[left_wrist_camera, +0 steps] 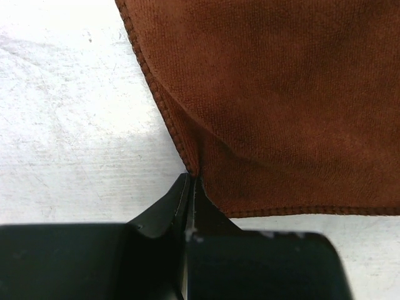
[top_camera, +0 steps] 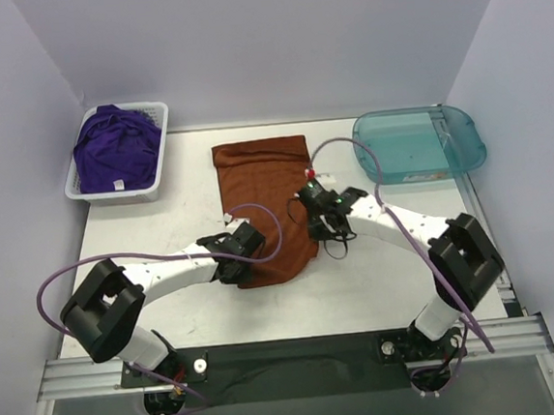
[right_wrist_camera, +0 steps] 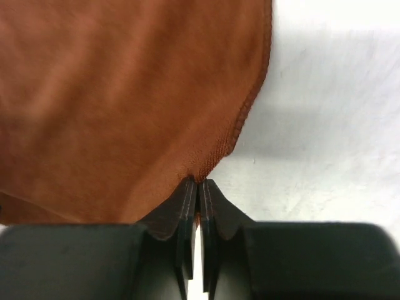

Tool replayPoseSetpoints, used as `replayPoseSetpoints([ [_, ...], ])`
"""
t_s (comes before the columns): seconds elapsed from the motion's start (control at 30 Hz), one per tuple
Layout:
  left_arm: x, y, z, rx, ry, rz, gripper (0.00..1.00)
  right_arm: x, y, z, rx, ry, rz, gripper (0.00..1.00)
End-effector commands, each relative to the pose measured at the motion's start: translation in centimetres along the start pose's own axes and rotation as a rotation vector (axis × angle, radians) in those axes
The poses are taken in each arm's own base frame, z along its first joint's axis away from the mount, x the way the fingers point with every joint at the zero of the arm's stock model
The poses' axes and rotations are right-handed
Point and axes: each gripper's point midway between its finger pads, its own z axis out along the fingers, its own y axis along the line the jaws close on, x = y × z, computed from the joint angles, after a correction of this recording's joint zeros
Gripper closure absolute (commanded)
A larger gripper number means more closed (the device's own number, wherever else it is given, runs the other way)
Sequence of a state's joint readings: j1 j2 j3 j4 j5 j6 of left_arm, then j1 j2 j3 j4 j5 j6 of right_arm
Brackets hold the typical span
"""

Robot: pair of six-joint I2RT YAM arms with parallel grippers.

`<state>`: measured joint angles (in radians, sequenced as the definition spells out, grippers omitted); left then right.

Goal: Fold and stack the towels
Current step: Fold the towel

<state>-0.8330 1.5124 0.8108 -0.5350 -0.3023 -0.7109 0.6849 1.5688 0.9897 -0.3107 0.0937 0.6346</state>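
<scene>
Left pincer [left_wrist_camera: 190, 181] and right pincer [right_wrist_camera: 199, 184] tight on edge of orange towel [left_wrist_camera: 281, 106].

Pale lavender walls [top_camera: 272, 43] enclose a white table [top_camera: 143, 229] (evenly lit).

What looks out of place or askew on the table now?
Nothing is spilled or damaged. The rust-orange towel lies slightly skewed, its near end puckered where both arms' jaws pinch its corners. The purple towels sit heaped, unfolded, in the white basket.
</scene>
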Motion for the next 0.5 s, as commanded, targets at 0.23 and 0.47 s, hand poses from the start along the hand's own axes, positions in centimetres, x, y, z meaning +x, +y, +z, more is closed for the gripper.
replayPoseSetpoints([
  [0.23,-0.1,-1.0,-1.3,0.056,-0.006,-0.032,0.99,0.8,5.3,-0.7,0.068,0.081,-0.352,0.57],
  [0.47,0.0,-0.8,-1.5,0.068,-0.018,-0.043,0.99,-0.4,4.1,-3.6,-0.153,-0.042,-0.035,0.54],
])
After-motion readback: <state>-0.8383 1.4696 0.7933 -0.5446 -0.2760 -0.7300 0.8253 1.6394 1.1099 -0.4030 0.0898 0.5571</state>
